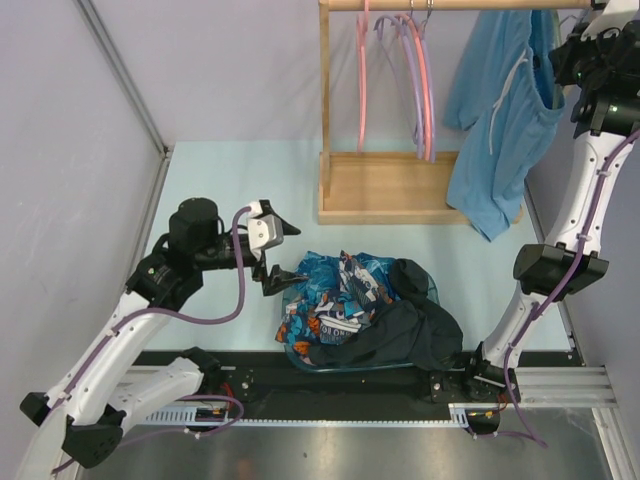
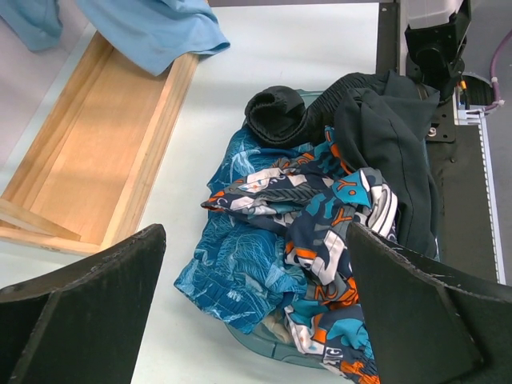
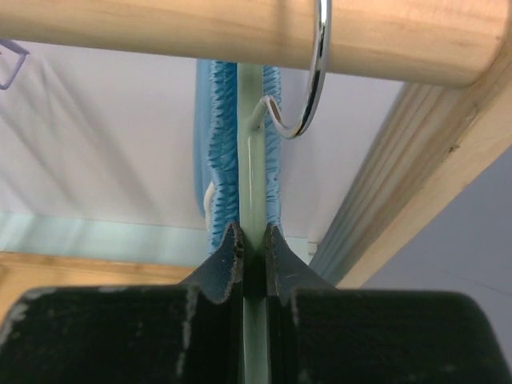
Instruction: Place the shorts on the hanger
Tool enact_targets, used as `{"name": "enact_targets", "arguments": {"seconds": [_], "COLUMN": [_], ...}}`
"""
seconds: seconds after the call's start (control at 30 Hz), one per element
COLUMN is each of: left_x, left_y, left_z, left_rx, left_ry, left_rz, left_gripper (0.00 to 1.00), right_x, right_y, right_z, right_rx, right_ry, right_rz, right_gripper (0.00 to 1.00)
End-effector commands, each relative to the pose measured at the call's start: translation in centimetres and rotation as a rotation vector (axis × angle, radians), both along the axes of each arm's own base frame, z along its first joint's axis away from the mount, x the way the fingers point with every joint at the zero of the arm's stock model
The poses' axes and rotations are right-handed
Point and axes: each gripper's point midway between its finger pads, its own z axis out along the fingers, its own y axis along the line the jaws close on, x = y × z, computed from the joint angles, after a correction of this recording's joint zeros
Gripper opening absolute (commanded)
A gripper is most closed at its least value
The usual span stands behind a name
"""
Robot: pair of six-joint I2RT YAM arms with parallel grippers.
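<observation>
the right claw [image 3: 254, 242] is clenching on the sage-green hanger [image 3: 251, 160], its two jaws pinching the thin plastic stem between them. the hanger's metal hook [image 3: 318, 72] is looping over the wooden rail [image 3: 200, 28], at 12 o'clock of the claw in the right wrist view. the sky-blue shorts [image 3: 218, 160] are riding on the hanger, with their gathered waistband showing on both sides of the stem, just above the jaws.

from the top camera, the shorts [image 1: 500, 110] are hanging below the rail [image 1: 450, 4] at about 1 o'clock of the scene. their lower hem is reaching down by the 3 o'clock end of the rack's wooden base [image 1: 385, 185]. pink hangers [image 1: 362, 80] and purple hangers [image 1: 414, 90] are hanging on the same rail, at 9 o'clock of the shorts and apart from them.

the left claw [image 1: 288, 254] is standing released — jaws spread wide, gripping nothing — and is hovering at 9 o'clock of a clothes pile lying toward the near edge of the table [image 1: 230, 180]. in that pile a blue-and-orange patterned garment [image 1: 335, 295] is lying in a shallow translucent basin [image 1: 345, 367], and a black garment [image 1: 420, 325] is draping over its 3 o'clock side.
</observation>
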Motion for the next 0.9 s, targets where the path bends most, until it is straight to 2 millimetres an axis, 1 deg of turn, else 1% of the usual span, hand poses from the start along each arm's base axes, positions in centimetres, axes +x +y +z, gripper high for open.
{"name": "enact_targets", "arguments": {"seconds": [0.0,0.1,0.23,0.37,0.4,0.47,0.5,0.53,0.57,0.63,0.73,0.77,0.83,0.87], "left_x": [-0.8,-0.8,-0.9,-1.0,-1.0,-1.0,-0.9,-1.0,-1.1,-1.2,-1.2,-1.2,-1.3,-1.4], "left_y": [0.1,0.2,0.3,0.3,0.3,0.4,0.3,0.3,0.3,0.3,0.1,0.1,0.0,0.1], "left_z": [0.0,-0.2,-0.1,-0.2,-0.2,-0.2,-0.3,-0.4,-0.3,-0.2,0.0,0.1,0.3,0.4], "left_rx": [-0.007,-0.002,0.002,0.004,0.004,0.006,0.007,0.009,0.008,0.004,-0.003,-0.004,-0.009,-0.010], "left_ry": [-0.003,-0.002,0.001,-0.001,-0.002,0.003,0.004,0.008,0.006,0.006,0.018,0.026,0.034,0.042], "left_rz": [-0.022,-0.018,-0.021,-0.022,-0.023,-0.020,-0.020,-0.022,-0.025,-0.030,-0.032,-0.034,-0.037,-0.039], "left_gripper": [0.99,1.00,0.99,0.99,0.99,0.99,0.99,0.99,0.99,0.99,0.99,0.98,0.98,0.98], "right_x": [-0.2,0.3,0.7,1.1,0.9,0.2,0.0,-0.9,-1.1,-1.7,-1.9,-1.7,-2.0,-2.6], "right_y": [-0.3,-0.8,-0.9,-1.0,-1.1,-0.5,-0.4,0.0,-0.3,-0.5,-0.7,-0.9,-0.9,-0.8], "right_z": [7.0,6.5,6.5,5.7,5.5,5.7,5.3,6.1,5.6,5.9,5.4,4.5,4.7,5.3], "right_rx": [-0.115,-0.114,-0.124,-0.129,-0.124,-0.131,-0.132,-0.142,-0.142,-0.166,-0.187,-0.197,-0.199,-0.196], "right_ry": [-0.237,-0.230,-0.240,-0.215,-0.206,-0.196,-0.177,-0.186,-0.170,-0.167,-0.139,-0.109,-0.109,-0.122], "right_rz": [-0.059,-0.076,-0.087,-0.094,-0.092,-0.055,-0.049,-0.037,-0.035,-0.036,-0.037,-0.037,-0.031,-0.028], "right_gripper": [0.00,0.00,0.00,0.00,0.00,0.00,0.00,0.00,0.00,0.00,0.00,0.00,0.00,0.00]}}
